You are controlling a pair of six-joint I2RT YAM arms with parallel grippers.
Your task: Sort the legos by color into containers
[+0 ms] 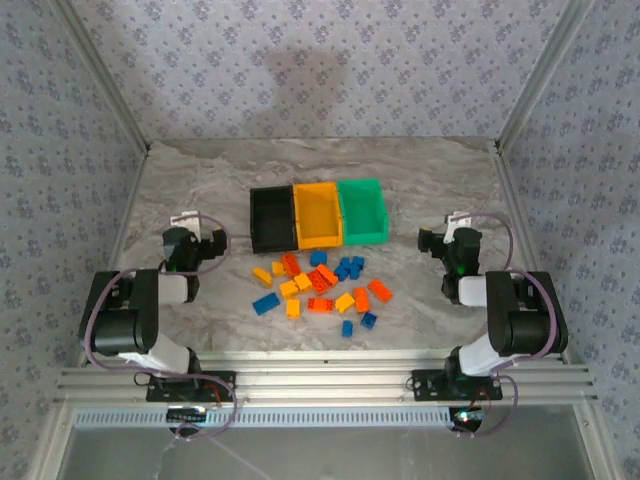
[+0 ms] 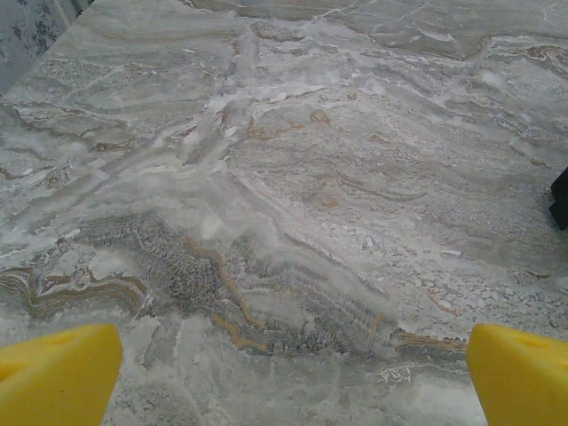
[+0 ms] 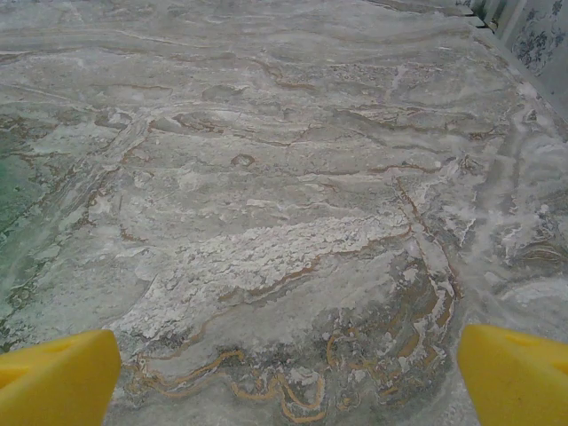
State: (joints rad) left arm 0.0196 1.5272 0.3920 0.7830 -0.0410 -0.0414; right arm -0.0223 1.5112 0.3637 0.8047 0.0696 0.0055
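Lying scattered at mixed angles on the table point(image 1: 430, 170), the legos point(image 1: 320, 281) sit between the arms, at 4 o'clock from the left gripper point(image 1: 207, 238) and 8 o'clock from the right gripper point(image 1: 443, 238), about equally near to both. Each gripper has its yellow fingers point(image 2: 58, 377) spread wide and holds nothing. Farther, at 12 o'clock from the legos, the containers point(image 1: 320, 238) stand just beside them, with nothing in the way.

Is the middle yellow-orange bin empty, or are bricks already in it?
Empty. From above, the yellow-orange bin is bare inside; the bricks lie loose on the table in front of it.
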